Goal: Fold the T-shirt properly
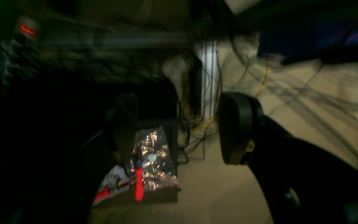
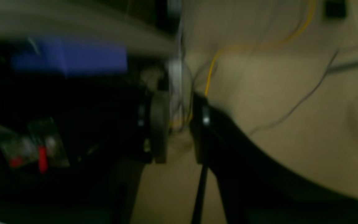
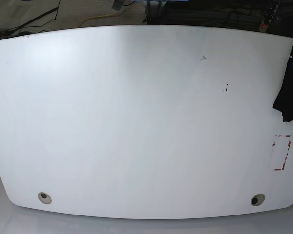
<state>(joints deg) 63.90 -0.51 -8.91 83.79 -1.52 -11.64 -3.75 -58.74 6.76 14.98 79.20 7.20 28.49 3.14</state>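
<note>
The white bench (image 3: 136,122) fills the base view with a curved far edge and a rounded near edge; two round holes sit near the near edge, one grey hole (image 3: 44,197) toward the view's left and one dark hole (image 3: 257,199) toward its right. A red-outlined rectangle mark (image 3: 282,152) lies by the right edge. The T-shirt (image 3: 288,92) is black cloth bunched at the bench's far right edge, running out of frame, with a scrap of purple at its top. No arm shows over the bench in this view.

In the left wrist view the left end effector (image 1: 179,130) is spread wide apart, one dark finger (image 1: 238,127) clear on the right, the other lost in shadow, nothing between them. Below lie a beige floor, tangled cables (image 1: 259,87) and a shiny plastic bag (image 1: 152,161) with a red-handled tool (image 1: 139,183) on it.

In the blurred right wrist view the right end effector (image 2: 179,127) has a narrow gap between its fingers, empty, with a yellow cable (image 2: 228,49) on the floor beyond
</note>
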